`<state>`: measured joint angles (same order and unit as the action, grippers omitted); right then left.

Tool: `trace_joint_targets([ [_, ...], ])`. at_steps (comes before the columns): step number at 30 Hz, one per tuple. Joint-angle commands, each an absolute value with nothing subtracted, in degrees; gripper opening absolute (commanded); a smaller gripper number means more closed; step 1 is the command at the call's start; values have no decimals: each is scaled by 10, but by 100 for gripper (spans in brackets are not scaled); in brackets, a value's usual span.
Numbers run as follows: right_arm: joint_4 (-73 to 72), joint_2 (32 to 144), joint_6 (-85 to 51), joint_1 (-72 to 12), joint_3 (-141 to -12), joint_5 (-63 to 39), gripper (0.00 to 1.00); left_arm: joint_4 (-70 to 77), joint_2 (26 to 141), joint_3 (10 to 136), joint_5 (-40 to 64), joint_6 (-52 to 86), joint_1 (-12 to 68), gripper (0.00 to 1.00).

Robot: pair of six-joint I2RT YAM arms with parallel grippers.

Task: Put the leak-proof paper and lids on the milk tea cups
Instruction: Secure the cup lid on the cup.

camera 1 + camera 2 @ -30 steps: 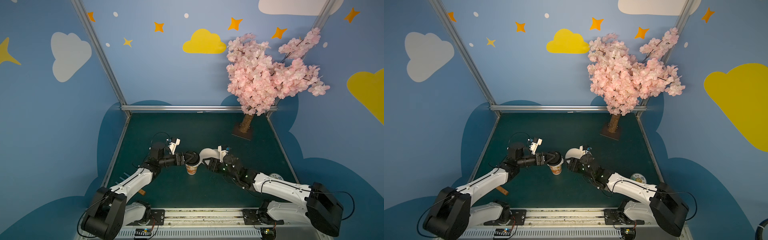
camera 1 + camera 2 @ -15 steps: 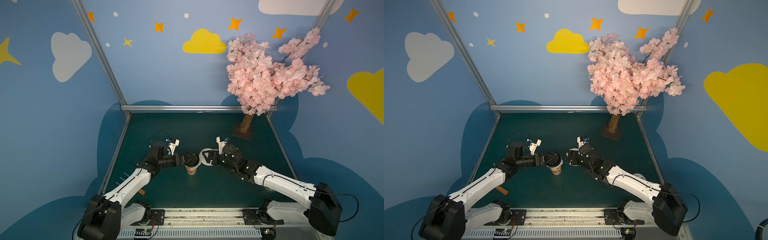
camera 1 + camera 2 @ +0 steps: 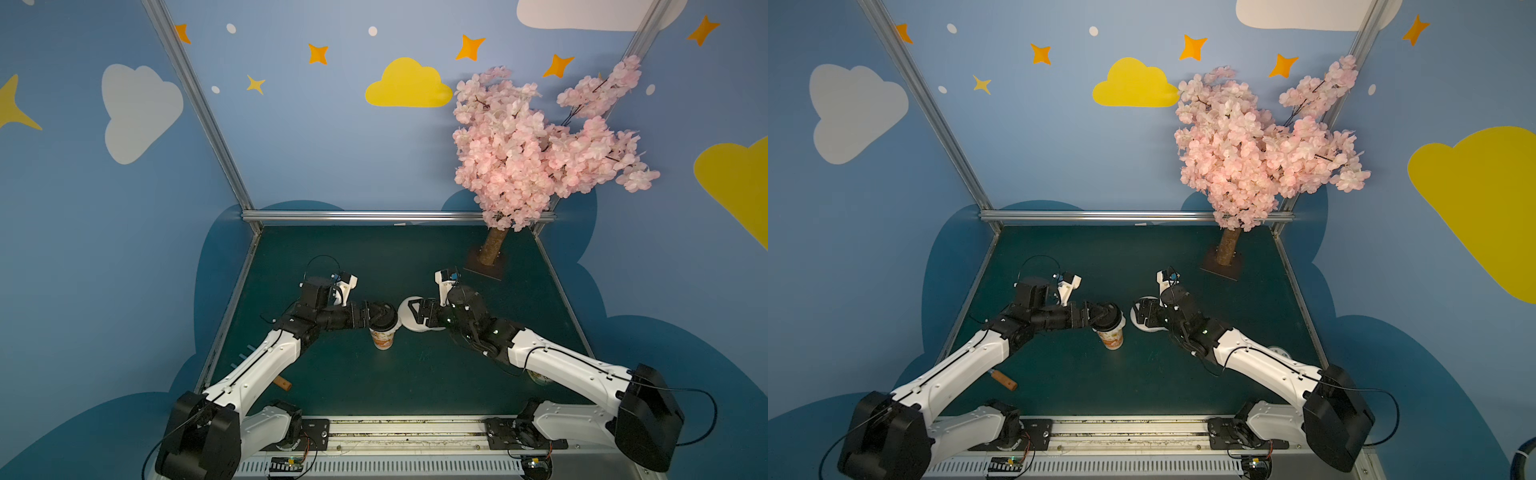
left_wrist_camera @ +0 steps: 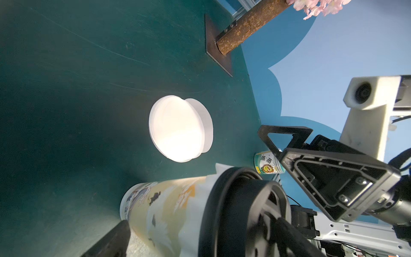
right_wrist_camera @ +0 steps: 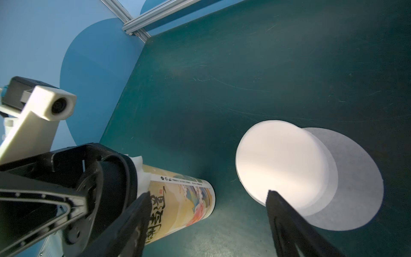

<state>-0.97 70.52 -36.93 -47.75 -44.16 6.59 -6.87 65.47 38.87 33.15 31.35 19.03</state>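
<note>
Right gripper wide open over leak-proof paper stack beside milk tea cup mid-table; left gripper straddles its black lid, grip unclear; green table, blue walls.

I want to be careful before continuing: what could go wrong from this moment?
The left gripper sits around the black lid on the tall cup; withdrawing carelessly may tip it. The leak-proof paper pokes out in folds under the lid, so the seal may be uneven. The open right gripper hovers by the paper stack and could scatter it.
</note>
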Motion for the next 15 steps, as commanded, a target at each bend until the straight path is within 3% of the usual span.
trace_joint_targets([
  [1,0,702,-352,-471,-464,71,83,-95,645,418,320,296,188,100],
  [11,34,669,-311,-454,-463,118,84,-137,606,450,298,278,177,100],
  [13,49,641,-278,-437,-451,159,87,-166,559,445,225,272,161,100],
  [15,51,610,-246,-411,-429,211,91,-180,498,422,70,259,152,100],
])
